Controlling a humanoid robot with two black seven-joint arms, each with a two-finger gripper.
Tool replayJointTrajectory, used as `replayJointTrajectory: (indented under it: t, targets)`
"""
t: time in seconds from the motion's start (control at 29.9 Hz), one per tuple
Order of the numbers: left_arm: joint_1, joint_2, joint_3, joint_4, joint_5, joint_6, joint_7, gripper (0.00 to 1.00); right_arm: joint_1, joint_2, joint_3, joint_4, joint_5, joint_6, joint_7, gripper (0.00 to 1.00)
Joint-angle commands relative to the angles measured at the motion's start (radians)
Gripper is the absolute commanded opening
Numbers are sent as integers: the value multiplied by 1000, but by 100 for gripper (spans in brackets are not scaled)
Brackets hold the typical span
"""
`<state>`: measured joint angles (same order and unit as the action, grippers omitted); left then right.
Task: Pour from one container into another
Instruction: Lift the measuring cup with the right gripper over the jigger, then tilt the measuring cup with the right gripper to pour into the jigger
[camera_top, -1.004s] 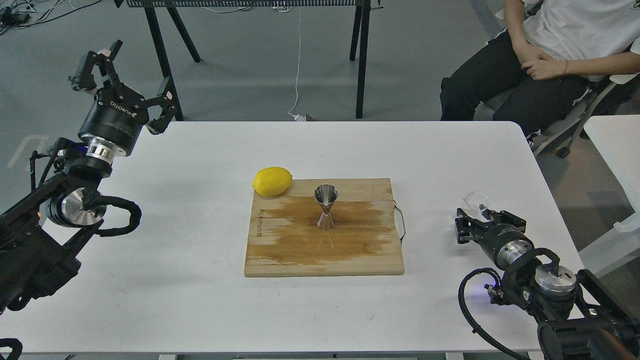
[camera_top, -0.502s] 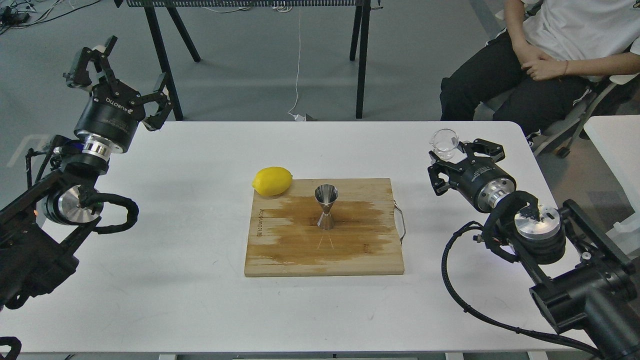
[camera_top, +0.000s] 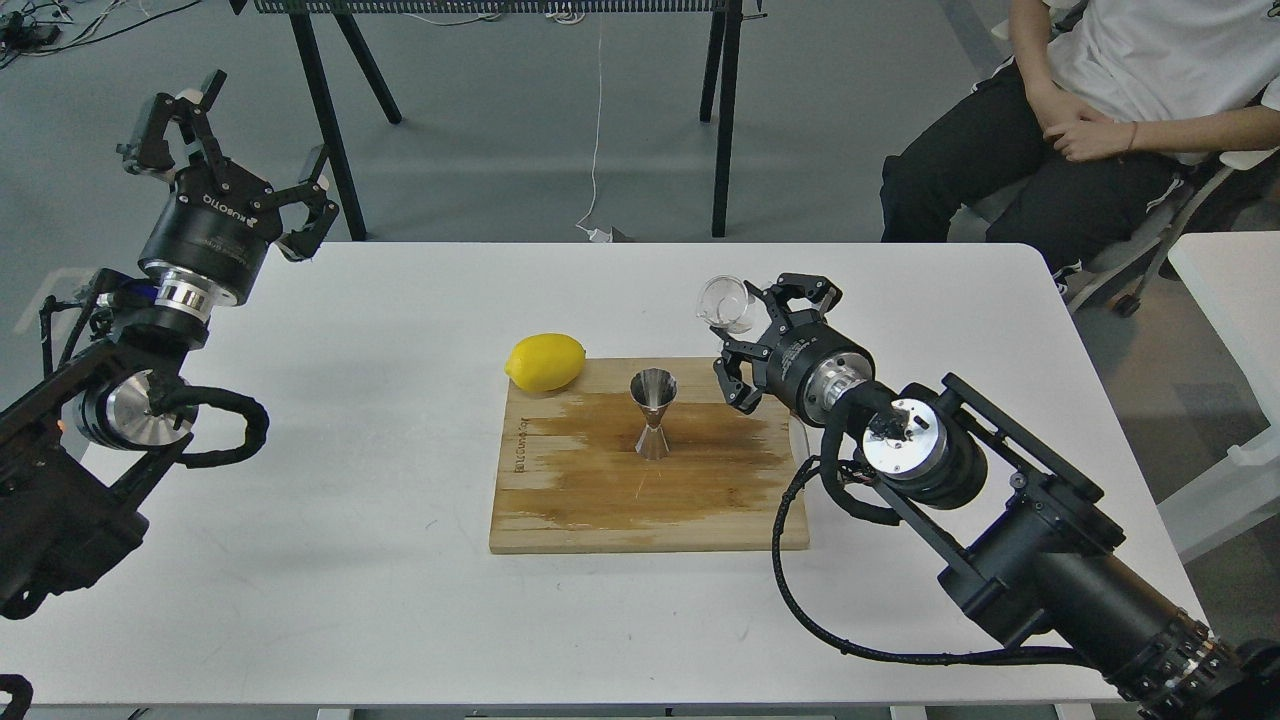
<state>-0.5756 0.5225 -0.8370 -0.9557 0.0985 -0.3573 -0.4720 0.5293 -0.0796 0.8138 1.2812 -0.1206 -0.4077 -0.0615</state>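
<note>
The shiny steel jigger (camera_top: 652, 414) stands upright in the middle of the wooden cutting board (camera_top: 560, 500). My right gripper (camera_top: 748, 320) is shut on the small clear glass cup (camera_top: 725, 303), holding it in the air just right of and above the jigger, over the board's far right edge. The cup leans well over. My left gripper (camera_top: 228, 140) is raised at the table's far left corner, fingers spread open and holding nothing.
A yellow lemon (camera_top: 545, 362) rests at the board's far left corner. A wet stain darkens the board's middle. The white table (camera_top: 350, 600) carries the board. A seated person (camera_top: 1090, 110) is beyond the far right corner; black trestle legs (camera_top: 722, 120) stand behind.
My right arm has lifted the glass cup from the table's right side and carried it left and forward to beside the jigger. My left gripper drifted slightly left.
</note>
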Motion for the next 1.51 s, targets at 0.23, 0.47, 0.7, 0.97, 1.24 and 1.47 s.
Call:
replayJointTrajectory:
  t: [0.23,0.47,0.7,0.97,1.24,1.47]
  targets:
    - [0,4,-1,0,0,0,0,100,12,3,-90,-3,-159,-2,0,37]
    - [0,5,-1,2,0,-2,0,100,35,9,-122,-11,-194,-3,2,37]
    - [2,5,-1,2,0,0,0,100,51,9,-147,-13,-226,-5,0,37]
    - [3,5,-1,2,0,0,-2,100,49,7,-166,-11,-349,-14,2,37]
    - [2,5,-4,2,0,0,-2,100,64,4,-208,-10,-376,-25,2,37]
    - [2,8,-4,2,0,0,-4,100,66,-2,-228,-7,-409,-26,3,37]
